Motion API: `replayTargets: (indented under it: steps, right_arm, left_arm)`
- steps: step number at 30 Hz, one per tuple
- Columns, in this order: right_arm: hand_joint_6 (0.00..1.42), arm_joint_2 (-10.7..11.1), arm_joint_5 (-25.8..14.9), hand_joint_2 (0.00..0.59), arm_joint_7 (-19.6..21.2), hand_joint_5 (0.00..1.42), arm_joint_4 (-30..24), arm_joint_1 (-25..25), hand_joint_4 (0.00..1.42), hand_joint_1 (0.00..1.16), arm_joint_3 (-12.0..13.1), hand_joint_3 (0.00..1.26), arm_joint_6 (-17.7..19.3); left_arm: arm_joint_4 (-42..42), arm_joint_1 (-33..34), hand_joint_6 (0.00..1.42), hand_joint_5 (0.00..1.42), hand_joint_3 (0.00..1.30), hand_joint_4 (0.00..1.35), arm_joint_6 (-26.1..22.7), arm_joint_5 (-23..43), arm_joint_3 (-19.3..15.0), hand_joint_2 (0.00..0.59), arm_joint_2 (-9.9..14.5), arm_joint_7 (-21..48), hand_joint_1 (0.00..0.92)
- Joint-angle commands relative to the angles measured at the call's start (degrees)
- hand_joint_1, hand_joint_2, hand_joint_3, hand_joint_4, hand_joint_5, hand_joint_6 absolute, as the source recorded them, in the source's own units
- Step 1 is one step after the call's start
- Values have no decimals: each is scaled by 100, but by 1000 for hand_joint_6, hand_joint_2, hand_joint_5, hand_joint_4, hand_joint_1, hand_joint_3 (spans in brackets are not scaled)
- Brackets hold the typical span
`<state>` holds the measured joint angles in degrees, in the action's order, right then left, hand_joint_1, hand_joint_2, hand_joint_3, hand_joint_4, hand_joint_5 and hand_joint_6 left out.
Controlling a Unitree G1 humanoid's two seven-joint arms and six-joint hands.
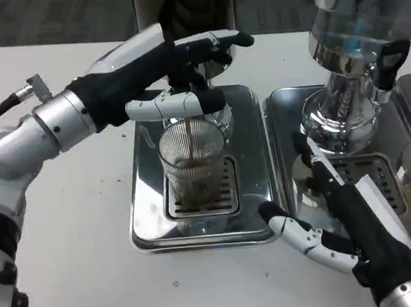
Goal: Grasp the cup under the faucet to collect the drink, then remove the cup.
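1. Standing upright on the slotted grate of the left drip tray [143, 222], just below picture centre: clear ribbed cup [192, 165], brown drink pooled in its lower part.
2. Falling straight into the cup's mouth from twelve o'clock: thin brown stream [191, 137], coming from a faucet [200, 68] largely hidden behind the left hand.
3. Reaching in from nine o'clock: left hand [160, 72], above and behind the cup, upper fingers stretched toward three o'clock over the faucet area.
4. Lying across the cup's rim at its twelve o'clock side: one white finger [166, 105] of that hand, touching or just above the glass; cannot tell whether the cup is truly clamped.
5. Resting at five o'clock from the cup: right hand [331, 215], palm down, fingers spread apart, holding nothing.
6. Pointing toward nine o'clock near the left tray's front right corner: lowest finger [297, 231] of the right hand, close to the corner.
7. Lying over the near left part of the second drip tray [281, 119]: the rest of the right hand.
8. Standing at two o'clock on that second tray: chrome-based dispenser [344, 107] with a clear upper vessel.
9. Bearing both trays: white table [73, 278].
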<state>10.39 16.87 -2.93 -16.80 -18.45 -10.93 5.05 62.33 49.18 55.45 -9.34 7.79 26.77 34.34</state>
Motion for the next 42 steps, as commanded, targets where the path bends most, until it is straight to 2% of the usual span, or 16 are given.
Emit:
replayTargets:
  steps: [1, 14, 17, 32, 42]
  right_arm:
    - [55, 69, -130, 271, -238, 0, 177, 295, 0, 498, 21, 0, -101]
    - [3, 182, -308, 257, -684, 0, 436, 771, 0, 493, -16, 0, -124]
    - [17, 217, -279, 243, -734, 0, 461, 854, 0, 550, -22, 0, -101]
    - [175, 330, 195, 215, -636, 0, 654, 1240, 0, 773, -107, 0, -109]
    - [213, 288, 456, 200, -550, 27, 780, 1442, 0, 807, -152, 0, -156]
  left_arm:
    - [25, -151, 138, 35, 181, 1, -136, -122, 47, 24, 109, -55, 0]
    - [-24, -202, 143, 34, 187, 11, -137, -95, 31, 34, 134, -49, 0]
    - [-44, -213, 144, 42, 200, 13, -131, -89, 28, 35, 132, -52, 0]
    - [-109, -255, 144, 55, 221, 38, -145, -76, 3, 46, 175, -108, 0]
    - [-117, -269, 144, 58, 237, 55, -154, -78, -3, 56, 192, -132, 0]
